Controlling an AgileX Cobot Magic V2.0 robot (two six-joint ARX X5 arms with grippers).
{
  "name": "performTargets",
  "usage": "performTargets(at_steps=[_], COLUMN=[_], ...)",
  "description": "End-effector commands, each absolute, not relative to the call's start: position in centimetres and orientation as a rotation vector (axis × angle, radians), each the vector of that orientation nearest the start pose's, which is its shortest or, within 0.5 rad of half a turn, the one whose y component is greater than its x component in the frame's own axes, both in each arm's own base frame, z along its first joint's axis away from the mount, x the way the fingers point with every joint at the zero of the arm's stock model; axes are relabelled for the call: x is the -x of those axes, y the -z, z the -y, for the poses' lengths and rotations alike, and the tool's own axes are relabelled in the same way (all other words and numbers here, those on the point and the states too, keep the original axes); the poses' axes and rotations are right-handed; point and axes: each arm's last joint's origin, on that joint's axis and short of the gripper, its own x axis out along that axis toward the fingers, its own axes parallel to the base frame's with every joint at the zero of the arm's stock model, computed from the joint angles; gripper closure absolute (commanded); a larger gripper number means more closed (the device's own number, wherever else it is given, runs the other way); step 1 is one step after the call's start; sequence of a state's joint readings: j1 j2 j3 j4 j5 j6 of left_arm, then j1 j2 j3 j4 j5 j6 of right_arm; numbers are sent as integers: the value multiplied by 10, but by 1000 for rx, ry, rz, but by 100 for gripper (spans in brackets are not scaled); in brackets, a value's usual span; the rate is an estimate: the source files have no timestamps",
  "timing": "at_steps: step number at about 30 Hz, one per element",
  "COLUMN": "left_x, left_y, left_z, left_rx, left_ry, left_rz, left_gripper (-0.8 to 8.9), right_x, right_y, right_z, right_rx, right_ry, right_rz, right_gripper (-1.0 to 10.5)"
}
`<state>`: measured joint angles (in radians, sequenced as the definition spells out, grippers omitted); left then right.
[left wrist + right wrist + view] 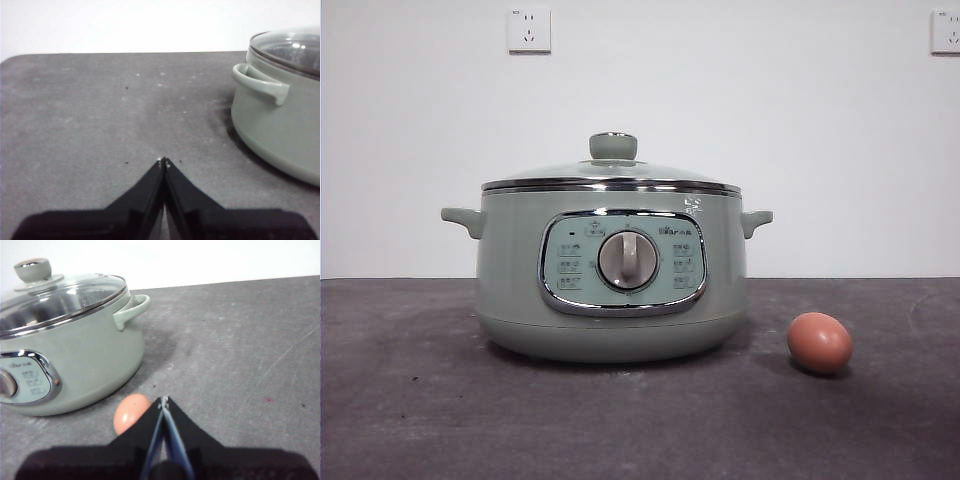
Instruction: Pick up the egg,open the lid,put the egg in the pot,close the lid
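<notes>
Egg (pixel 819 342) lying loose on the table just beside the cooker (pixel 612 270), on its right-handle side, long axis roughly level.

Right gripper (pixel 164 399) nearer, jaws together, egg just beside its tips; left gripper (pixel 163 161) pressed together too, beyond the cooker's other handle. Glass lid (pixel 611 177) seated.

The pot (pixel 610 275) stands on the table (pixel 410 400) at the centre of the front view. The lid (pixel 612 172) sits on the pot, closed. The egg (pixel 819 343) lies on the table at the lower right of the frame, right of the pot, apart from it and nearer the camera. Two wall sockets (pixel 529 30) are at the upper left and upper right, behind the pot.
</notes>
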<state>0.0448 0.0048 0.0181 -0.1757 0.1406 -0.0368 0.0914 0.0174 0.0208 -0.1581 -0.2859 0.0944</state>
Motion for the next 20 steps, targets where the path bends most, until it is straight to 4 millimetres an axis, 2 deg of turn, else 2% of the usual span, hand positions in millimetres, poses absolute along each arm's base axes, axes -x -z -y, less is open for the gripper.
performTargets(at_steps=[1, 7, 10, 16, 20], left_x=[-96, -96, -94, -88, -80], left_y=[-148, -150, -154, -180, -205], left_z=[0, 3, 4, 6, 8], left_rx=[134, 216, 277, 315, 317], left_ry=[98, 187, 230, 292, 345], left_rz=[-176, -179, -183, -166, -192], left_gripper=[817, 820, 820, 820, 820], right_x=[-95, -95, -94, -90, -88], right_y=[-149, -153, -161, -188, -212], right_z=[-17, -17, -17, -17, -19], right_rx=[-187, -303, -364, -409, -402], right_ry=[-362, -354, -353, -390, -454], right_rz=[-205, -198, -189, -153, -179], right_gripper=[945, 956, 958, 959, 959])
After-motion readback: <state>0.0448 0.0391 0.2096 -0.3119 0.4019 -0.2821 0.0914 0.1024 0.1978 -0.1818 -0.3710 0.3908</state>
